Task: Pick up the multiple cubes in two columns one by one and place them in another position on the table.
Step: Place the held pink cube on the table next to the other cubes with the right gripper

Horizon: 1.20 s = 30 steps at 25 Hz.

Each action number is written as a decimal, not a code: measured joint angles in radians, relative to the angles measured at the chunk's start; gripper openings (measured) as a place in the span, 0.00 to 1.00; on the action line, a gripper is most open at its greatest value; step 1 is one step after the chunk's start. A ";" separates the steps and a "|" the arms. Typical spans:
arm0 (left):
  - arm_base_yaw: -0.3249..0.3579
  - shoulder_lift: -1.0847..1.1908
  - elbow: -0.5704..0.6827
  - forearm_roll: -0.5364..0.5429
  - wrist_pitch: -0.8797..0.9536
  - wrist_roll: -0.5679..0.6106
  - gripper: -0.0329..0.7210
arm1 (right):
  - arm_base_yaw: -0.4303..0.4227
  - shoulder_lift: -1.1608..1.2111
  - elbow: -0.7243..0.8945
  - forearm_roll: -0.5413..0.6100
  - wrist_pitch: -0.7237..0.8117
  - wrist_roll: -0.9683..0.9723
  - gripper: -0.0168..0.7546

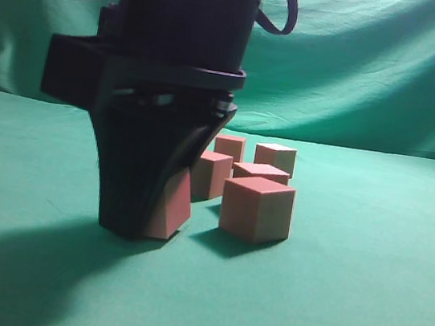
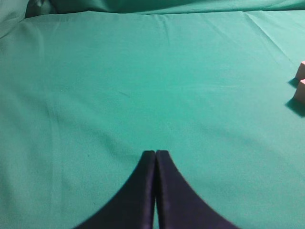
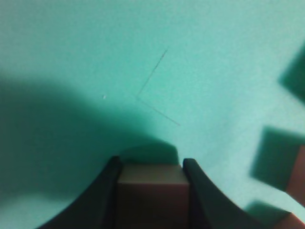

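Exterior view: right pincer (image 1: 144,222) clamps a cube (image 1: 172,205), five cubes (image 1: 256,207) just beside.

The right arm is reaching straight down at the left of the exterior view, its black wrist housing filling the upper frame with a cable looping off the top. The right gripper (image 1: 147,216) is standing vertically with its fingertips at the table surface, and its two black fingers (image 3: 106,191) are pressing against opposite sides of a cube (image 3: 151,193), the jaws standing apart by the block's width. The left gripper (image 2: 156,155) is hovering at a slant above bare cloth, its tapered black fingers (image 2: 143,191) lying flush together, holding nothing.
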State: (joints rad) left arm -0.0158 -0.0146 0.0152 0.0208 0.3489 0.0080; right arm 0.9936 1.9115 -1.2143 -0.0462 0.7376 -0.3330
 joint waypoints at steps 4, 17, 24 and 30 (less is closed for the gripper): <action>0.000 0.000 0.000 0.000 0.000 0.000 0.04 | 0.000 0.000 0.000 -0.006 0.000 0.000 0.35; 0.000 0.000 0.000 0.000 0.000 0.000 0.04 | 0.000 0.000 0.000 -0.013 0.000 -0.005 0.49; 0.000 0.000 0.000 0.000 0.000 0.000 0.04 | 0.000 0.000 -0.002 -0.013 -0.004 -0.015 0.82; 0.000 0.000 0.000 0.000 0.000 0.000 0.04 | 0.000 -0.105 -0.013 -0.013 0.007 -0.013 0.85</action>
State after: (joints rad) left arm -0.0158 -0.0146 0.0152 0.0208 0.3489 0.0080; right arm 0.9936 1.8068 -1.2274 -0.0597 0.7449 -0.3455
